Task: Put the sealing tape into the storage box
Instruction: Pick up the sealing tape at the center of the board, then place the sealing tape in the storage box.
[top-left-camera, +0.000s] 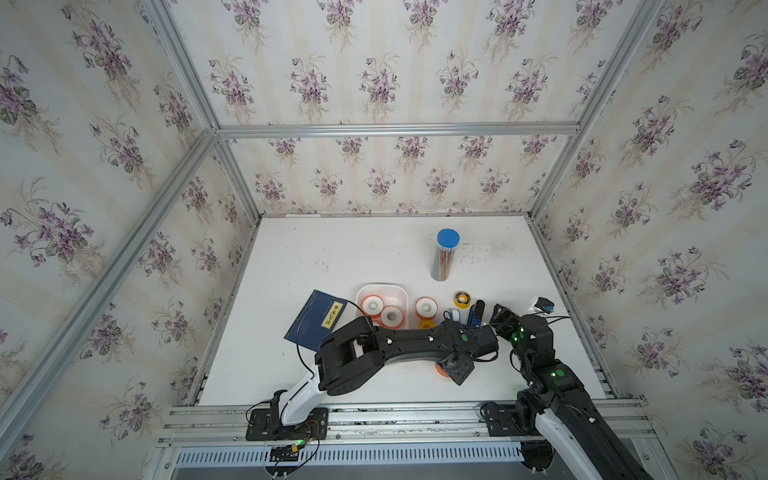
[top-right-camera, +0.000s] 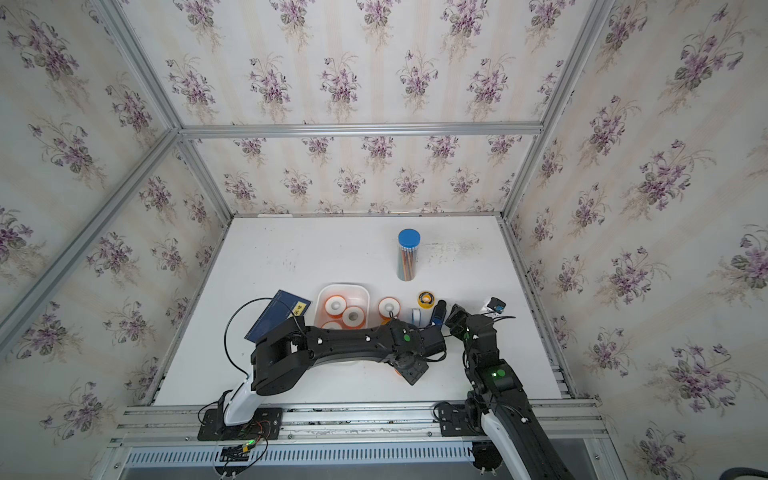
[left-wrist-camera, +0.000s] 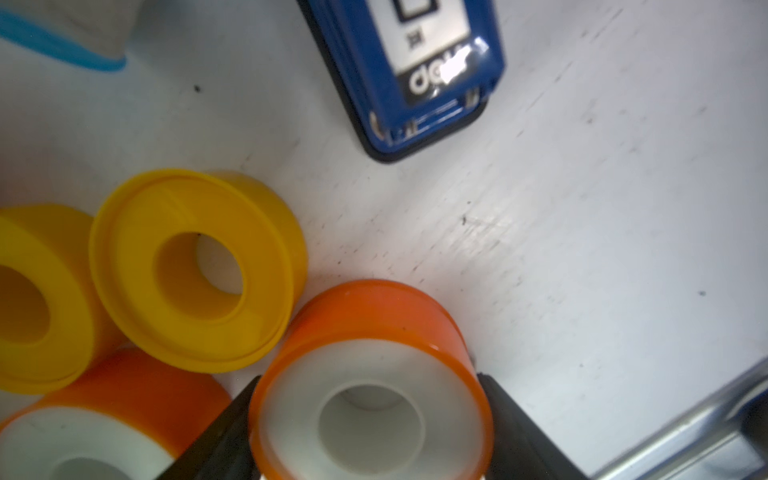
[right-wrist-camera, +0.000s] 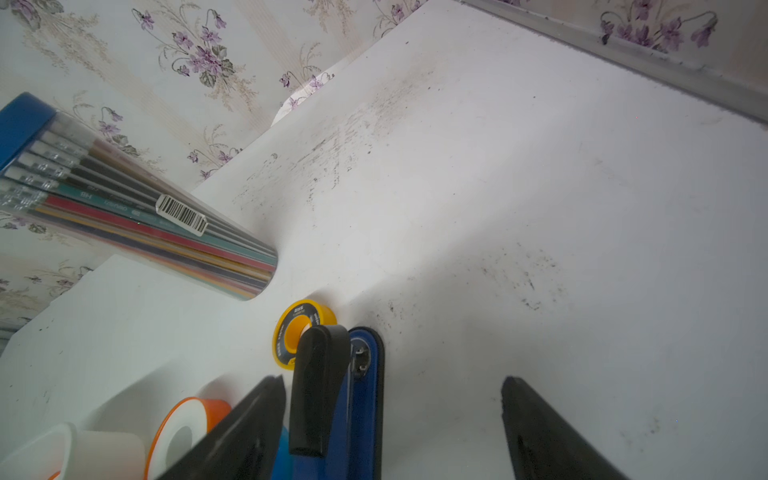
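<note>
left gripper (left-wrist-camera: 365, 380): my fingers sit either side of an orange-rimmed roll (left-wrist-camera: 370, 316), right up against it; can't tell if I'm actually pinching it. In a top view that roll is outside the storage box (top-left-camera: 382, 286), at about 5 o'clock from it. Three boxed rolls (top-left-camera: 374, 305) show inside. Two yellow rolls (left-wrist-camera: 191, 270) lie just beside my target. right gripper (right-wrist-camera: 390, 380): spread wide, gripping nothing, with the stapler (right-wrist-camera: 361, 395) between its fingers.

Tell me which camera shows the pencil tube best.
Right wrist view: the pencil tube is close, its pencils and barcode clear. Both top views show it small, upright. Left wrist view misses it.
</note>
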